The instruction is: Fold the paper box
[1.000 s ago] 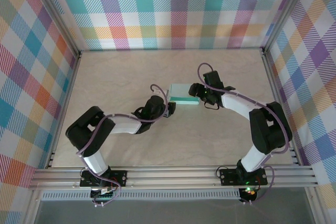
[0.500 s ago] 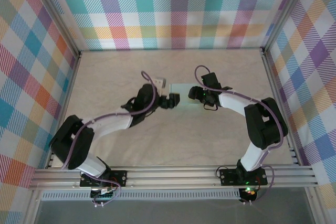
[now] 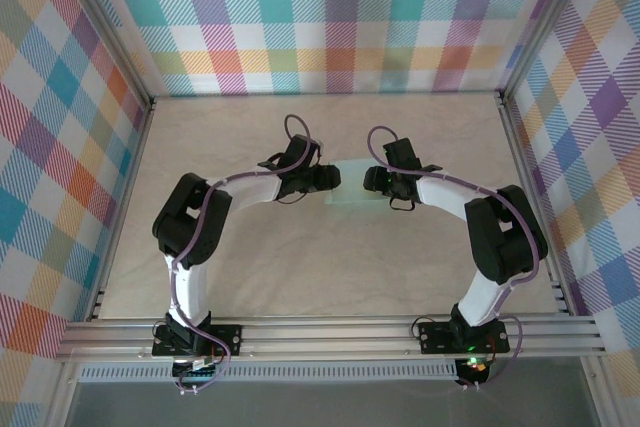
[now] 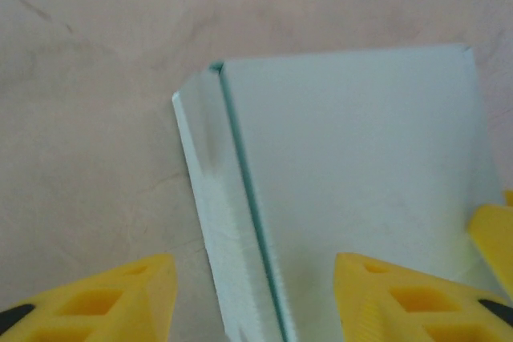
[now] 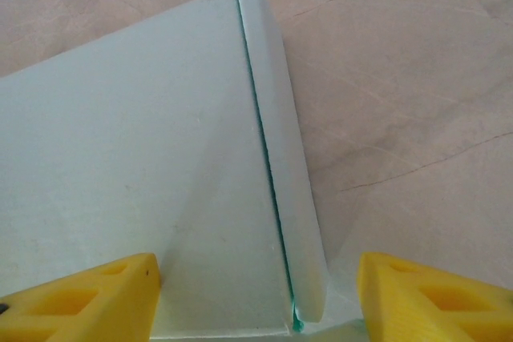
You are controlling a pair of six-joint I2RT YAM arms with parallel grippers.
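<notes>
The paper box (image 3: pixel 354 187) is a pale mint, flat rectangular box lying on the table's middle. My left gripper (image 3: pixel 331 179) is at its left end and my right gripper (image 3: pixel 373 180) at its right end. In the left wrist view the box (image 4: pixel 353 174) shows its top and a narrow side flap (image 4: pixel 210 198); my left gripper (image 4: pixel 252 310) is open, its yellow fingers (image 4: pixel 104 302) straddling that flap edge. In the right wrist view the box (image 5: pixel 136 158) has a side flap (image 5: pixel 280 142) standing slightly ajar, and my right gripper (image 5: pixel 256 306) is open astride it.
The beige table (image 3: pixel 250 277) is ringed by checked walls and aluminium rails (image 3: pixel 330 337) at the near edge. A yellow fingertip (image 4: pixel 493 234) of the other gripper shows at the box's far end in the left wrist view.
My left arm has swung from the box's near-left side up to its left end and its jaws have narrowed. The right gripper has barely moved and has narrowed a little.
</notes>
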